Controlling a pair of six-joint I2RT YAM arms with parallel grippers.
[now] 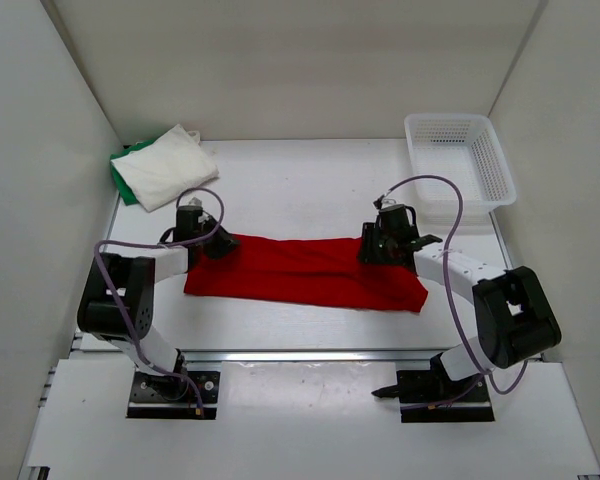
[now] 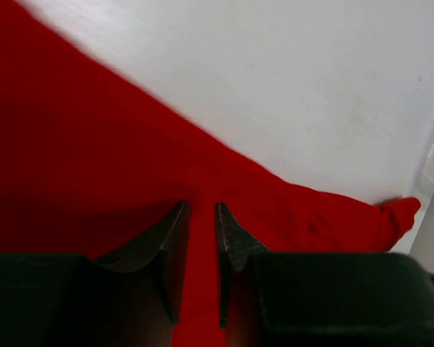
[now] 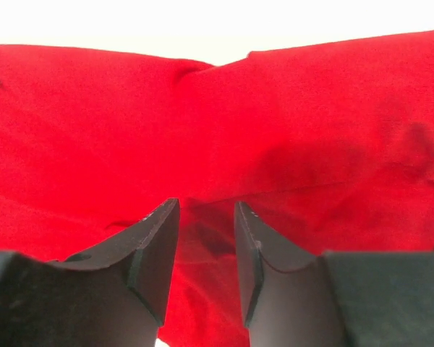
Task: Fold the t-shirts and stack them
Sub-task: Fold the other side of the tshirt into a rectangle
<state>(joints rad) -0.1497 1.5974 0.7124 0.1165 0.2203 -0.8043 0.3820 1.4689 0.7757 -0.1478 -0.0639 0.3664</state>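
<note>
Shirts, 3 total: 1 red, 1 white, 1 green. Also 2 robot arms w/ 1 gripper each, 2 fingers per gripper, and 1 basket, all on 1 white table (image 1: 290,180).

Red t-shirt (image 1: 310,272) lies flat as a long folded strip, stretched betw. the 2 grippers. Left gripper (image 1: 216,246) sits over the strip's far left corner; right gripper (image 1: 374,247) sits over its far edge near the right end. The strip's near right corner reaches past the right fingers, toward the arm bases.

Left wrist view: its 2 fingers (image 2: 163,235) stand parted by a narrow gap, red cloth showing through the gap underneath, nothing pinched. Cloth spreads ahead and to the left of the tips; bare table lies beyond to the right.

Right wrist view: its 2 fingers (image 3: 155,235) stand parted by a wider gap, clamping nothing, low over the red cloth. Cloth fills the view ahead and to both sides; a soft crease runs just ahead of the tips.

White t-shirt (image 1: 165,166) lies folded, well beyond and to the left of the left fingers, resting on the green t-shirt (image 1: 121,178), of which only an edge shows.

White mesh basket (image 1: 500,170) stands well beyond and to the right of the right fingers.
</note>
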